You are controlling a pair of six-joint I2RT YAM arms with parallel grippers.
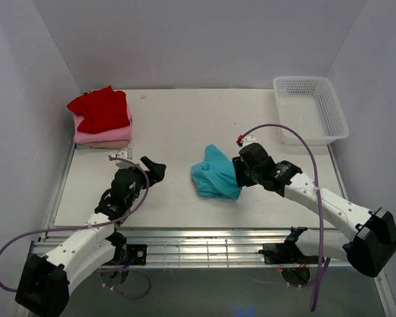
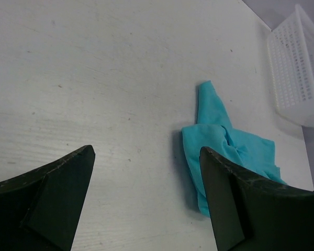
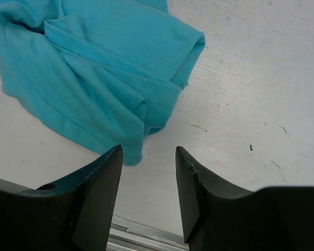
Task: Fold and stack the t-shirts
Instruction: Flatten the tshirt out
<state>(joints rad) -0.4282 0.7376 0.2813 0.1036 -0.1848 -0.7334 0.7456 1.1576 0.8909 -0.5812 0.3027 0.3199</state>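
Observation:
A crumpled teal t-shirt (image 1: 215, 173) (image 2: 225, 144) (image 3: 89, 73) lies bunched on the white table, a little right of centre. My right gripper (image 1: 237, 173) (image 3: 149, 151) hangs open just at its right edge, with only bare table between the fingers. Folded red (image 1: 100, 107), pink (image 1: 105, 134) and beige (image 1: 102, 144) t-shirts form a stack at the back left. My left gripper (image 1: 155, 170) (image 2: 146, 151) is wide open and empty, low over the table left of the teal shirt.
A white mesh basket (image 1: 311, 109) (image 2: 298, 68) stands at the back right corner. The table's front edge and metal rails (image 1: 198, 241) run just behind both arm bases. Grey walls close in the left, back and right.

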